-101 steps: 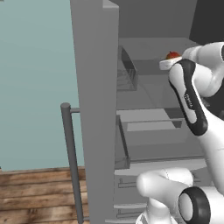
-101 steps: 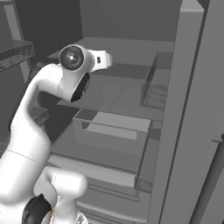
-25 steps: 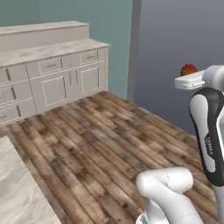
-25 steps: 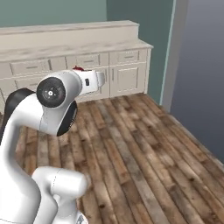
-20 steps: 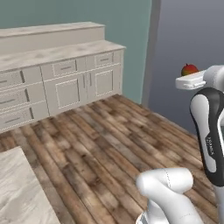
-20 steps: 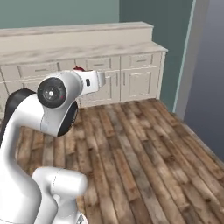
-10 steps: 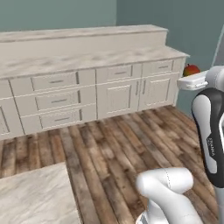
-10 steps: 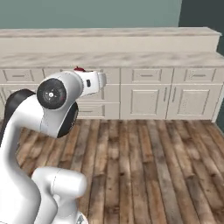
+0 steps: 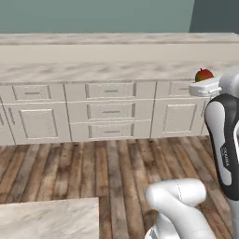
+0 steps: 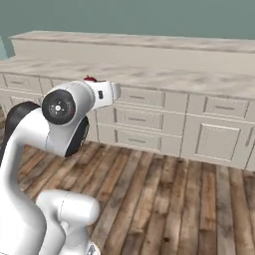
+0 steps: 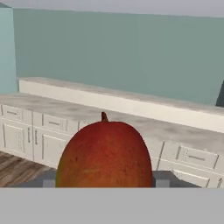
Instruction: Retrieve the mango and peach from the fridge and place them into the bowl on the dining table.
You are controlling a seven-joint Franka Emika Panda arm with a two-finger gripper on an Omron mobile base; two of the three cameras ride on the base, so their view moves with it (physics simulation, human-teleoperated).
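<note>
Carrying a red-orange fruit (image 11: 105, 155) clamped between our gripper (image 11: 105, 183) fingers, we judge it the mango by the green patch seen from the left base view, though the peach is possible. A jolt as the base turns could loosen that grip and drop it on the wooden floor (image 9: 93, 168). Nearer us, a corner of the dining table (image 9: 46, 219) enters low left. Beyond stand white cabinets (image 9: 107, 116) and a long counter (image 10: 164, 74). Half a second ago the cabinets sat further left; the camera has swung.
</note>
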